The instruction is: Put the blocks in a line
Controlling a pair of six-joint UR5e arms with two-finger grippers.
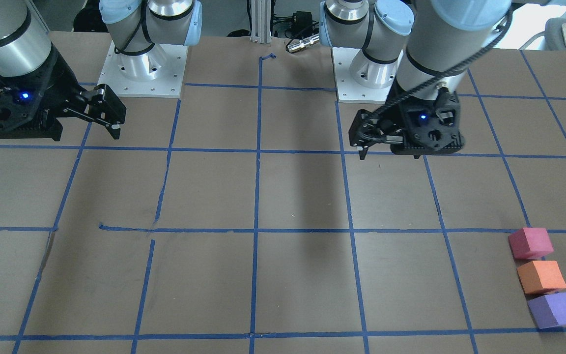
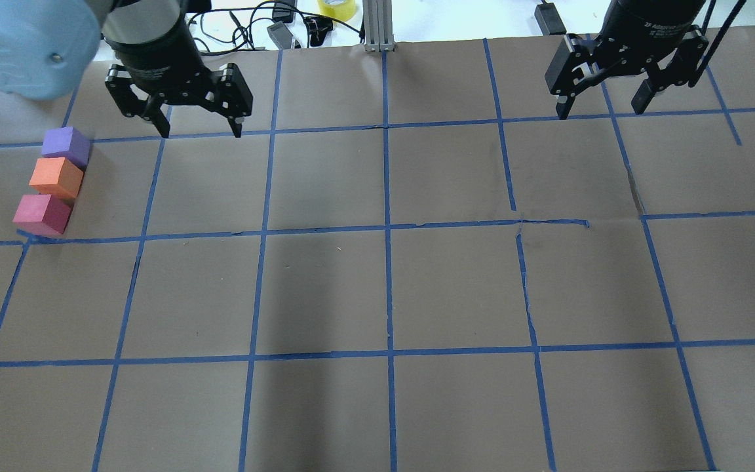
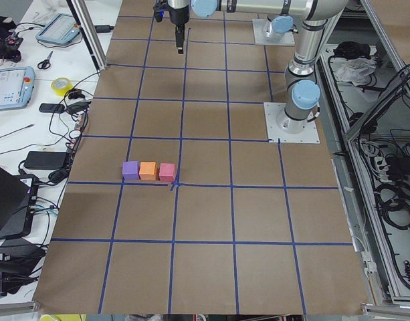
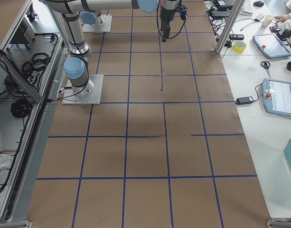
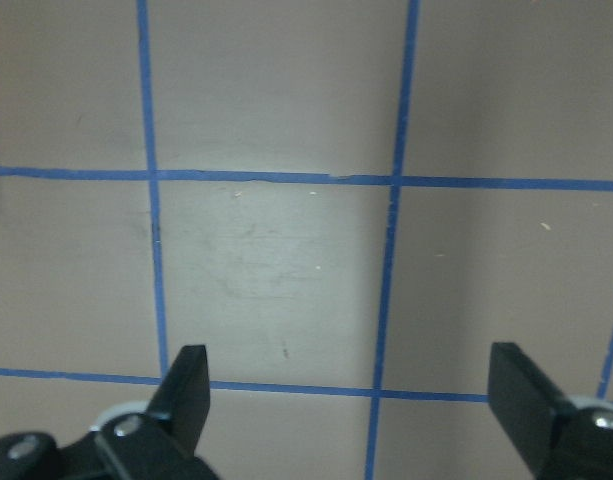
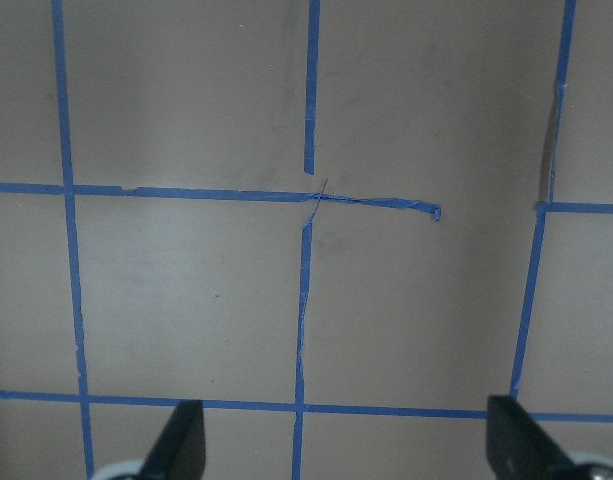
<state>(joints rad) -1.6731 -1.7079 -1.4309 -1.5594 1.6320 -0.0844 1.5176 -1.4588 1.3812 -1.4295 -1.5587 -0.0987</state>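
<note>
You have the three blocks in a row at the left edge of the table [image 2: 456, 288]. The purple block [image 2: 66, 145], orange block [image 2: 55, 177] and pink block [image 2: 41, 214] each touch the next. The left gripper [image 2: 200, 131] hangs high above the table, fingers spread. The right gripper [image 2: 603, 108] hangs well apart from them, also spread.

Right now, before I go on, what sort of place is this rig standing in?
Most likely a robotics lab test cell: a paper-covered table gridded with blue tape, two arms bolted to base plates, and teach pendants lying on the side bench.
</note>
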